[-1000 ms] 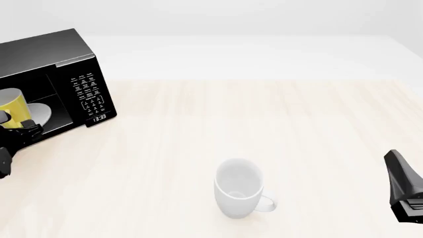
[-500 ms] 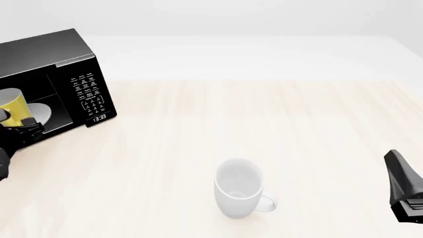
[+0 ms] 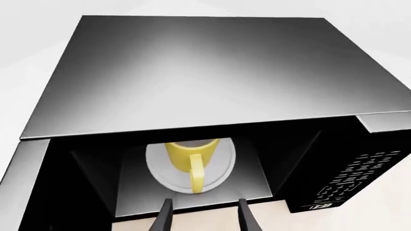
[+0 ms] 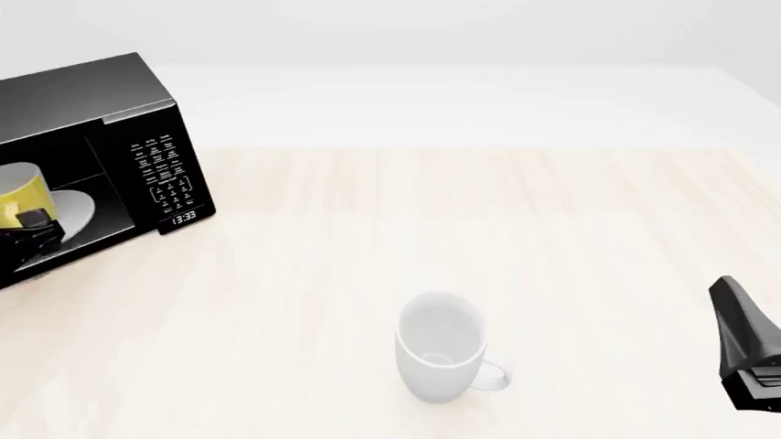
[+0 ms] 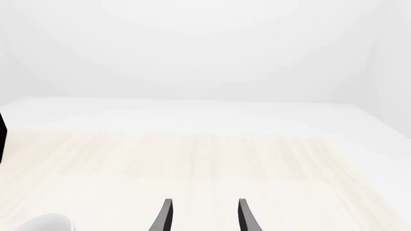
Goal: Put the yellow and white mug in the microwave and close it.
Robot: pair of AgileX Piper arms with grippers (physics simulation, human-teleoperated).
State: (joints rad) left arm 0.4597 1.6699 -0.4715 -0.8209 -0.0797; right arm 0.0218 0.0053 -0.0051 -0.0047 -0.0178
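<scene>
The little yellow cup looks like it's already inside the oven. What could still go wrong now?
The left claw sits open just in front of the yellow and white mug's handle; a careless pull-back might snag it and tip the mug off the turntable plate. The microwave is open, so swinging the door shut could trap the claw.

Bright, even, diffuse light fills every view, and all are sharp with no blur or edge distortion. The pale desk (image 4: 488, 219) carries almost no shadows. A soft sheen spreads over the microwave (image 3: 199, 72) top, while its inside stays dark.
</scene>
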